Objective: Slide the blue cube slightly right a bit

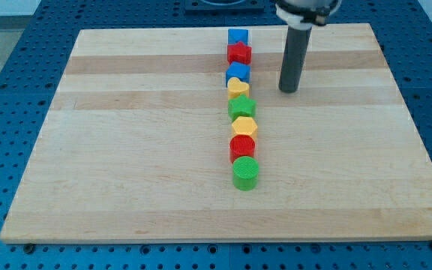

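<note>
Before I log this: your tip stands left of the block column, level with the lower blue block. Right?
Not quite. My tip stands to the right of the column, not the left, as the camera view shows. It is indeed about level with the lower blue block, apart from it.

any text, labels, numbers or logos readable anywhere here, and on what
None: no word, number, label or logo can be read in the camera view.
Blocks, e.g. the blue cube: plain coloured faces, no markings.
Wooden board: bare wood grain only.
My tip, right of the block column: plain dark rod, unmarked.
</note>
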Action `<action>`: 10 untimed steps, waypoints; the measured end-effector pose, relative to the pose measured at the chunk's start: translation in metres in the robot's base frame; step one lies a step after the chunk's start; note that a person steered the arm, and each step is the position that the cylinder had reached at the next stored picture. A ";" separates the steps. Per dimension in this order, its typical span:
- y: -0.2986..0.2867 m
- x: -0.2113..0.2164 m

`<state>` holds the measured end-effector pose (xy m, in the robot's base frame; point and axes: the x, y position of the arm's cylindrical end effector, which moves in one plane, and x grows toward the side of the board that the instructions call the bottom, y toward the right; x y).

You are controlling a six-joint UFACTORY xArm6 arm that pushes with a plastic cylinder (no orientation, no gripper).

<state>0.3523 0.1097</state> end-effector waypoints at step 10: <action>-0.260 0.094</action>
<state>0.4459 -0.1501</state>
